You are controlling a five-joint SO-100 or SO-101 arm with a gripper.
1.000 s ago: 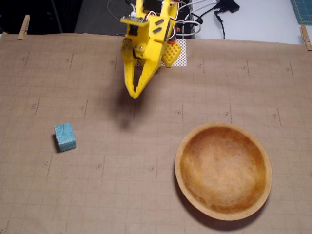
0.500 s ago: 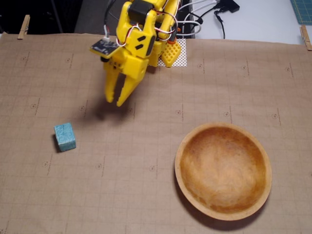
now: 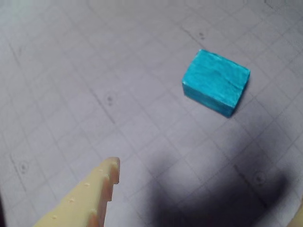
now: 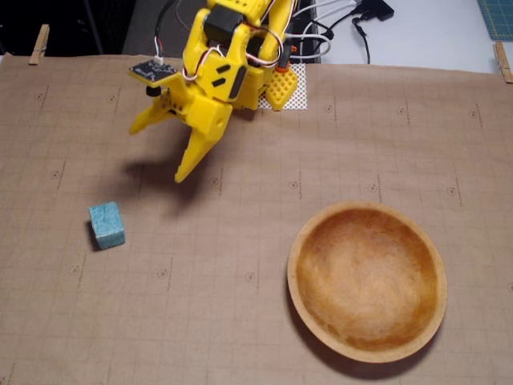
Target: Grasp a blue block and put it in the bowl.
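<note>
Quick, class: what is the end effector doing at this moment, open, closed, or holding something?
End effector: open and empty, fingers spread wide above the paper-covered table; the blue block sits untouched beyond its tips.

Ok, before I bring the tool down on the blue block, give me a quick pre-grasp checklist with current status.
1. Tool open: ok, jaws spread wide in the fixed view.
2. Tool empty: ok.
3. Blue block free: ok, alone on the gridded paper, nothing touching it.
4. Tool over block: not ok, it hangs up and to the right of the block in the fixed view.
5. Block between the fingers: not ok, wrist view shows the block ahead of one fingertip.
6. Wooden bowl ready: ok, empty and unobstructed.
</note>
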